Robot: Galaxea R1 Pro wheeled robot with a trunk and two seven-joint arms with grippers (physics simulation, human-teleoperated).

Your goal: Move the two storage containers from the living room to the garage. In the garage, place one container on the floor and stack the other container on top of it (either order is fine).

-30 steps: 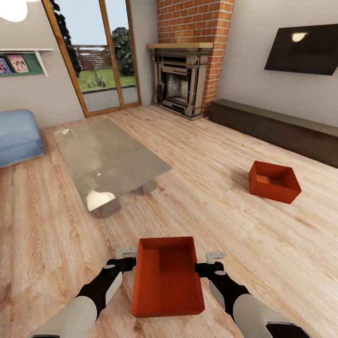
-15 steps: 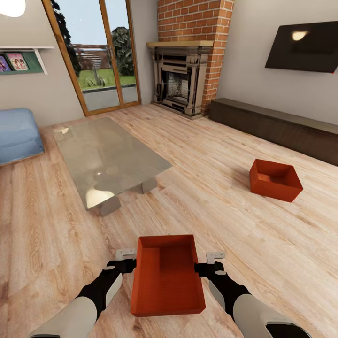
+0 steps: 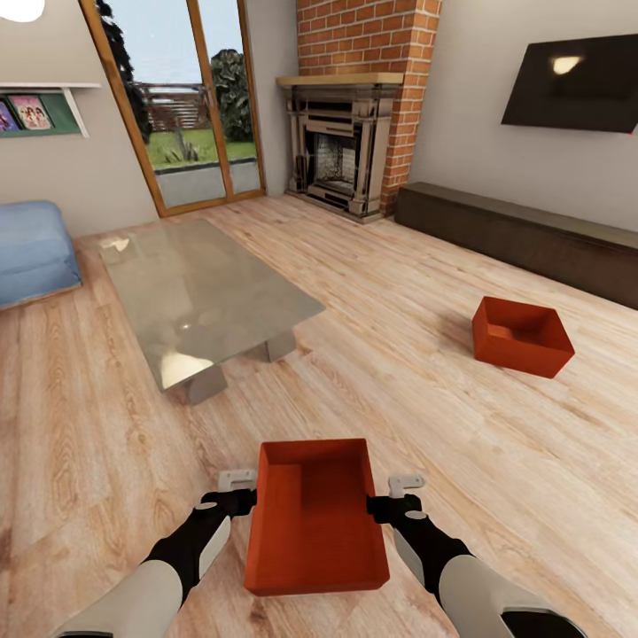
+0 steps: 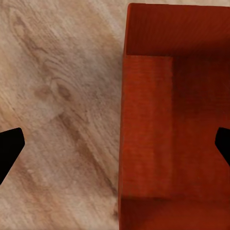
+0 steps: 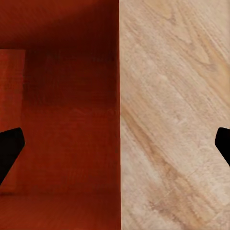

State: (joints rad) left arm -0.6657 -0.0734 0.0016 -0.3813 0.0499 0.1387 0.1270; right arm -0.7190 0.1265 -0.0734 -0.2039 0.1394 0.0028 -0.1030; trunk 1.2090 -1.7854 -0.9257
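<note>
Camera has sunk lower since the earlier frames: coffee table, fireplace and far container all slide slightly in view, while the near container [image 3: 316, 518] keeps its place between the two arms, top edge a touch higher.

Near container sits between left gripper [image 3: 237, 490] and right gripper [image 3: 392, 496], long axis running near-to-far, away from the robot. Each gripper is at a long side wall, about level with the far half of the box.

Left wrist view: left fingers [image 4: 9, 149] spread wide, the container's left wall [image 4: 123, 134] standing between them. Right wrist view mirrors it: right fingers [image 5: 8, 148] spread, right wall [image 5: 118, 115] between them. Neither pair is closed on a wall; whether the box is lifted or resting on the wood floor [image 3: 496, 461] can't be told.

Second container [image 3: 520, 336] is well apart, far right on the floor, near the low TV unit [image 3: 523, 237]; right arm is the nearer one.

Both boxes are in the living room; garage leg not begun.
</note>
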